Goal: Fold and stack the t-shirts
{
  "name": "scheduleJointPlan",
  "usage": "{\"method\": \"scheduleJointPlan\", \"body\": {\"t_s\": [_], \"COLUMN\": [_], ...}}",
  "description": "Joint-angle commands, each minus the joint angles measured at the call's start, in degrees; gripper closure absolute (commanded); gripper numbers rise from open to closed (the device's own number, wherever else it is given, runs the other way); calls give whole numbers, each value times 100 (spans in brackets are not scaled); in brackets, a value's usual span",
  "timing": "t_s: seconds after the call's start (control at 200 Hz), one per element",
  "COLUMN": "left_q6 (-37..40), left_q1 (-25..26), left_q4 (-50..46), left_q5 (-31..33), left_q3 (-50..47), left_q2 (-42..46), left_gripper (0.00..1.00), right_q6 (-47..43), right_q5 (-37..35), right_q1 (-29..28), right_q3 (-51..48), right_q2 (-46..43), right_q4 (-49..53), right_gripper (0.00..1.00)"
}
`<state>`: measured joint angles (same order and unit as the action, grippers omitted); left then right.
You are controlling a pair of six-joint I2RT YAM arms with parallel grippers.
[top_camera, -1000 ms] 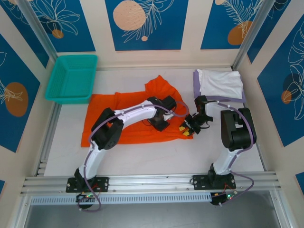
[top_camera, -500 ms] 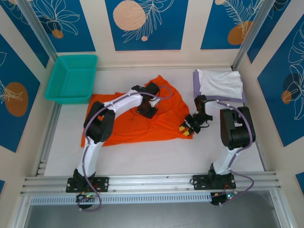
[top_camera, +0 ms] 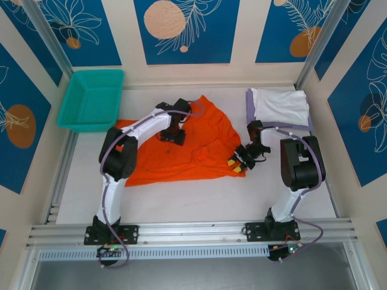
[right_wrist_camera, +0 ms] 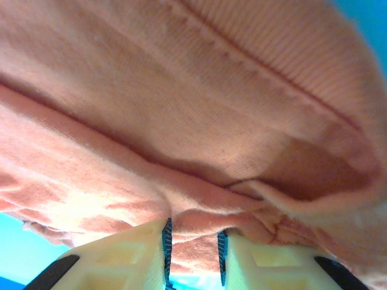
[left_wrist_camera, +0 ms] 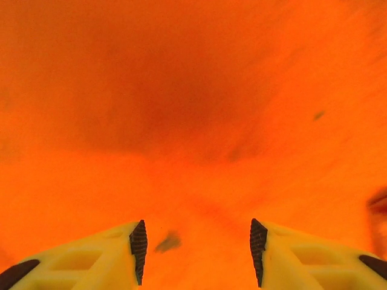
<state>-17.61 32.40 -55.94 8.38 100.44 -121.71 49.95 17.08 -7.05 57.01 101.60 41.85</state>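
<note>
The orange t-shirt [top_camera: 181,154] lies spread and rumpled across the middle of the table. My left gripper [top_camera: 173,134] hovers over its upper middle, open, with bare orange cloth [left_wrist_camera: 199,121] between the yellow fingers [left_wrist_camera: 138,249]. My right gripper [top_camera: 236,164] is at the shirt's right edge, shut on a bunched fold of the cloth [right_wrist_camera: 193,217]. At the back right, the white t-shirt [top_camera: 279,106] lies folded on top of the lavender one [top_camera: 250,107], whose edge shows on the left and front.
A teal mesh basket [top_camera: 92,99] stands at the back left corner. White table surface [top_camera: 199,202] runs along the front between the shirt and the metal rail. Side walls close in the table on both sides.
My left gripper has swept from the shirt's centre-right up and to the left across the cloth. The shirt's top part has kept much the same shape. The right gripper has held still at the shirt's edge.
</note>
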Motion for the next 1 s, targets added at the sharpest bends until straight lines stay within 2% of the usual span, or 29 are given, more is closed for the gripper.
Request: {"method": "scheduleJointPlan", "body": {"t_s": [0.0, 0.155, 0.265, 0.365, 0.525, 0.635, 0.845, 0.99], "left_q6": [-642, -1209, -1365, -1605, -1869, -1907, -2054, -2016], "left_q1": [-152, -546, -1144, -1773, -2653, -3024, -3196, -3188], "left_q4": [-98, -190, 6, 154, 708, 1127, 1478, 1416], "left_q5": [354, 472, -81, -568, -892, -1002, -1055, -1128], "left_q3": [-759, -2127, -3181, -3996, -4924, -5262, -5695, -5861], "left_q2": [1271, 2669, 3542, 3959, 4063, 3809, 3415, 3359], "left_gripper": [51, 52, 54, 55, 56, 56, 57, 57], "right_q6": [150, 371, 543, 772, 892, 1289, 2296, 2914], "right_q5": [-350, -644, -790, -652, -570, -978, -1478, -1652], "right_q1": [111, 62, -310, -634, -837, -811, -726, -454], "right_q3": [16, -35, -204, -363, -363, -463, -896, -1304], "right_q2": [-297, -954, -1615, -1627, -924, -704, -993, -1388], "right_q4": [260, 326, -12, -375, -459, -244, 233, 557], "right_gripper": [69, 69, 70, 70, 70, 70, 69, 73]}}
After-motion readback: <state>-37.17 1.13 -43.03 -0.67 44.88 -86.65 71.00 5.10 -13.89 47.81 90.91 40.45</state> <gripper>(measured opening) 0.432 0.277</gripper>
